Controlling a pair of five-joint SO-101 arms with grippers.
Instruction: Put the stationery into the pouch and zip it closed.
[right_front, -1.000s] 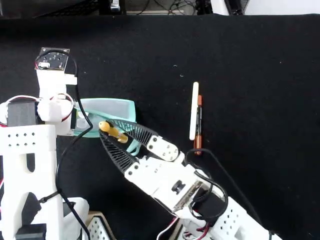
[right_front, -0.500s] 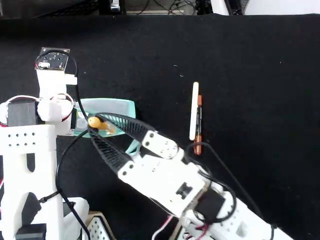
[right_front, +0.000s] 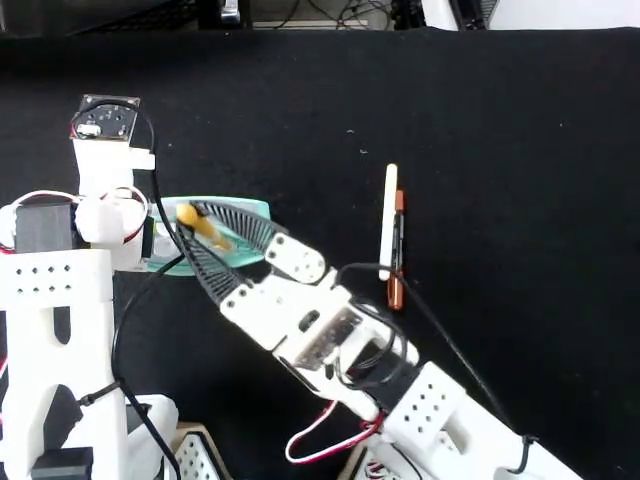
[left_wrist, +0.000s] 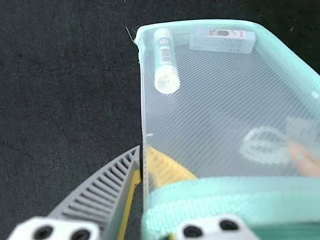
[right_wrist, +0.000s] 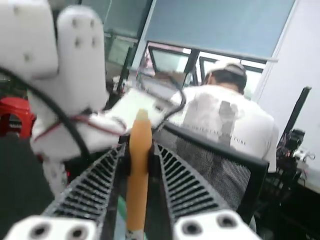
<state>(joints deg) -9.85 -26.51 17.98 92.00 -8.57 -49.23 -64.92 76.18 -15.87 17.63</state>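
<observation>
- R gripper (right_wrist: 139, 150): my fingers were pinched on an orange pen (right_wrist: 137, 200), one ribbed finger on each side of the barrel, w/ the pen's end sticking out past the tips.
- From above, that pen (right_front: 205, 228) and my R fingertips were over the open top of the pouch (right_front: 245, 212), at its end nearest my L arm. Couldn't tell if the pen's tip was already inside the mouth.
- L gripper (right_front: 150, 243): clamped on the pouch's end. The grey ribbed finger (left_wrist: 102, 192) lay against the outside of the mesh wall, and the other jaw sat behind the teal zip band.
- Pouch: clear mesh w/ teal edging, unzipped, held by my L gripper on the black table (right_front: 500, 150).
- Inside, seen thru the mesh: a white-and-green tube (left_wrist: 165, 60) near the far end, and beside it a flat pale block w/ a label (left_wrist: 222, 36). Other shapes behind the mesh were too blurred to make out.
- Out on the table, well apart from the pouch: a white pen (right_front: 388, 222) and a brown pen (right_front: 397, 255), side by side and touching.
</observation>
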